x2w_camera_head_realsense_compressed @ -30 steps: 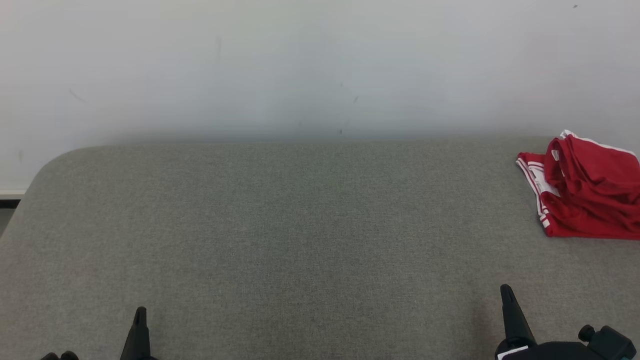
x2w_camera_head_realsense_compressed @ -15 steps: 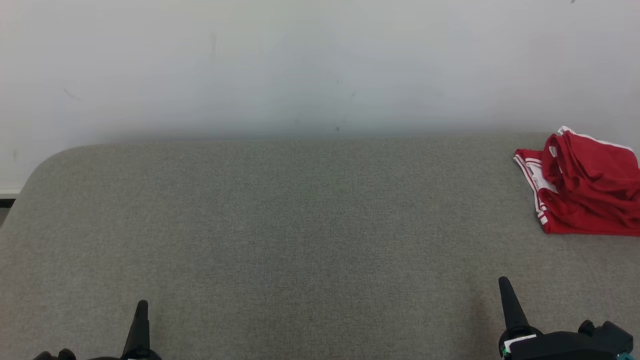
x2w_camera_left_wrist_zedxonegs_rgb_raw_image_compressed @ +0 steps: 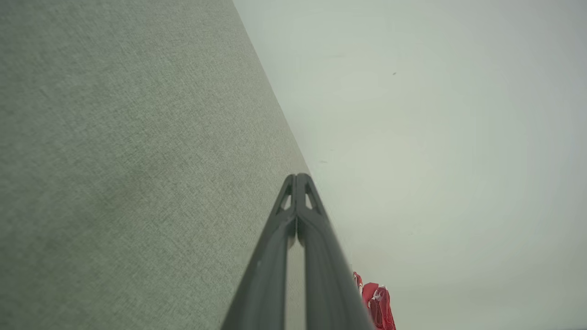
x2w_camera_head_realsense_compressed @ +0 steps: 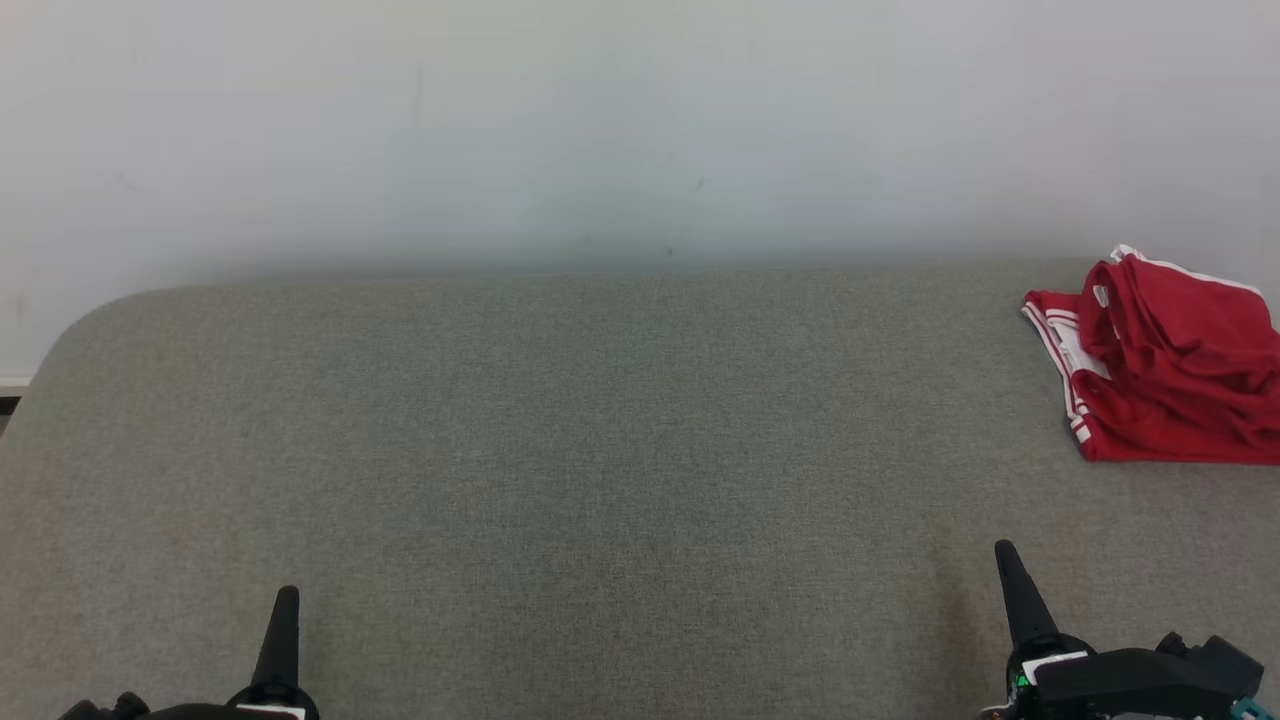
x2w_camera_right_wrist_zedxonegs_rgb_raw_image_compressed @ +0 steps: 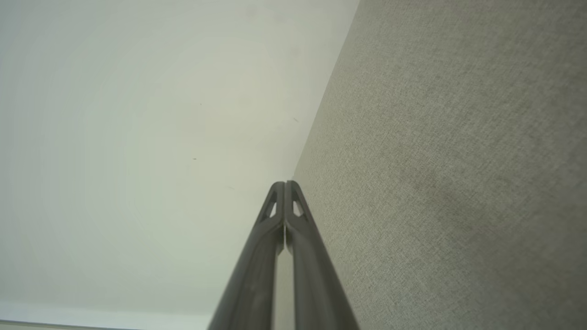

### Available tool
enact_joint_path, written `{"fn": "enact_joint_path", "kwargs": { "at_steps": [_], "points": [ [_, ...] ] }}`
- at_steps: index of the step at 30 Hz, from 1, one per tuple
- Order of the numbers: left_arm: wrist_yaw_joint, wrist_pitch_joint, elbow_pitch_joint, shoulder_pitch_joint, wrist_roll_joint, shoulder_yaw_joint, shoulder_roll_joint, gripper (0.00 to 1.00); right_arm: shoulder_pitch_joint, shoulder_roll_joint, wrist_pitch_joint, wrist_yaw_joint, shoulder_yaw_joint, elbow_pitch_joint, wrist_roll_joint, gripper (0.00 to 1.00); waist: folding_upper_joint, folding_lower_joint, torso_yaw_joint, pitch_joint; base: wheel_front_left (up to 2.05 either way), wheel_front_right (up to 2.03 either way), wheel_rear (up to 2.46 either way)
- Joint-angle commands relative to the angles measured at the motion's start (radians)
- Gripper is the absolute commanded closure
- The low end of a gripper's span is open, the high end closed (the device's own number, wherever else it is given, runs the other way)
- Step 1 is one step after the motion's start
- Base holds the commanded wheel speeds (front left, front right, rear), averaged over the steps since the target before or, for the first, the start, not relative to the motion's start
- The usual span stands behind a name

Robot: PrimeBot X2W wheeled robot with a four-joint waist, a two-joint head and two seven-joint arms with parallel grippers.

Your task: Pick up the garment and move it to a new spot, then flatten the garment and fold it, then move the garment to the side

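Observation:
The garment (x2w_camera_head_realsense_compressed: 1165, 375) is a red piece with white stripes, lying bunched at the far right of the grey fabric-covered surface (x2w_camera_head_realsense_compressed: 600, 450), partly cut off by the head view's right edge. A sliver of that red garment (x2w_camera_left_wrist_zedxonegs_rgb_raw_image_compressed: 378, 302) also appears low in the left wrist view. My left gripper (x2w_camera_head_realsense_compressed: 285, 600) sits at the lower left, shut and empty, far from the garment. At the lower right, my right gripper (x2w_camera_head_realsense_compressed: 1005, 555) is shut and empty too, in front of the garment with bare fabric between. In both wrist views the fingertips (x2w_camera_left_wrist_zedxonegs_rgb_raw_image_compressed: 297, 179) (x2w_camera_right_wrist_zedxonegs_rgb_raw_image_compressed: 285, 187) press together.
A pale wall (x2w_camera_head_realsense_compressed: 600, 130) rises right behind the grey surface. The surface has a rounded corner at the far left (x2w_camera_head_realsense_compressed: 90, 320), with a strip of floor or baseboard (x2w_camera_head_realsense_compressed: 15, 390) beyond it.
The whole head view has shifted, so the camera moved. Both grippers now reach slightly higher in the view. The garment lies as before.

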Motion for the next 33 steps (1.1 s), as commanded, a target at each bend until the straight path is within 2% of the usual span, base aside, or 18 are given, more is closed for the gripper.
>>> {"fn": "enact_joint_path", "kwargs": {
  "at_steps": [1,33],
  "points": [
    [-0.003,0.005,-0.003,-0.021,-0.025,0.006,-0.001,1.00,-0.018,-0.003,0.005,-0.001,-0.002,-0.003,0.025,1.00,-0.0001,0.0001,-0.001,0.001,0.00,0.00,0.00],
    [-0.023,0.063,0.007,-0.056,-0.273,0.029,-0.018,1.00,-0.066,-0.001,0.070,-0.002,-0.016,0.021,0.282,1.00,-0.0001,0.0001,-0.018,0.019,0.00,0.00,0.00]
  ]
}}
